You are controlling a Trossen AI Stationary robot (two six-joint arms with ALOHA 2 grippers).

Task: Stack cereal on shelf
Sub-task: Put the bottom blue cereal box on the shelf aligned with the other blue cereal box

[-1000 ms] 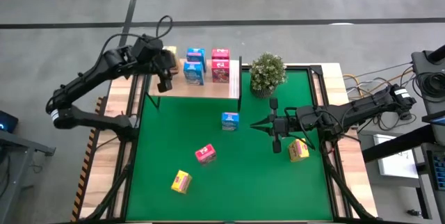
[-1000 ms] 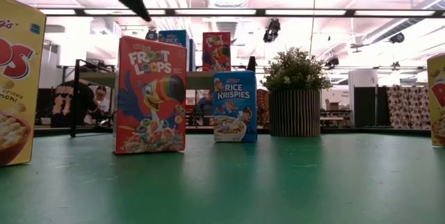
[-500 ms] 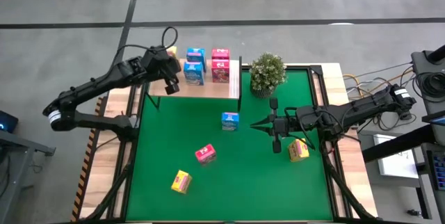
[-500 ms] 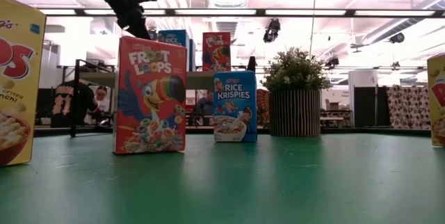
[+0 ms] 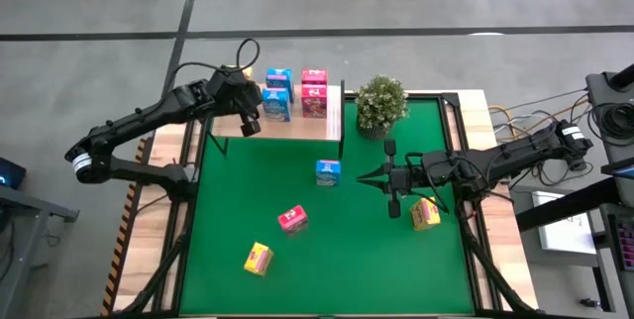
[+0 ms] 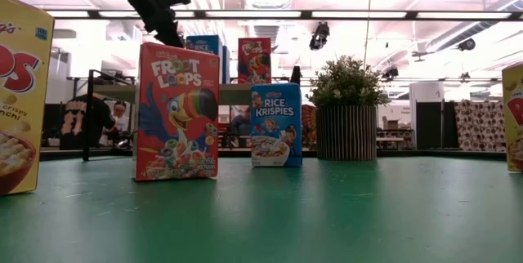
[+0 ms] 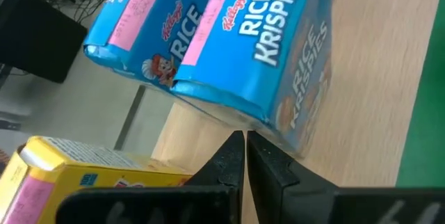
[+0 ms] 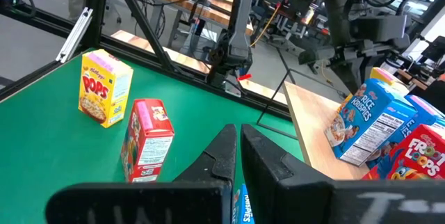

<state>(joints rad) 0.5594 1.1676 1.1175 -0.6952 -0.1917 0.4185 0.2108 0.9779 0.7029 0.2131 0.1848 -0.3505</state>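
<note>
Left gripper (image 5: 249, 121) – fingers now together, empty – has come down over the shelf (image 5: 297, 124) at upper left, yellow Pops box (image 7: 90, 172) delivered; four boxes remain.

The table (image 5: 158, 260) has wooden edges and carries a green mat (image 5: 347, 260). On the mat stand the light-wood shelf (image 5: 297, 126), a potted plant (image 5: 380, 104), a Rice Krispies box (image 5: 328, 172), a Froot Loops box (image 5: 293, 219) and two yellow Pops boxes (image 5: 258, 259) (image 5: 425, 214). On the shelf stand two blue Rice Krispies boxes (image 5: 277, 96), two red Froot Loops boxes (image 5: 314, 93) and one yellow box (image 7: 90, 172).
</note>
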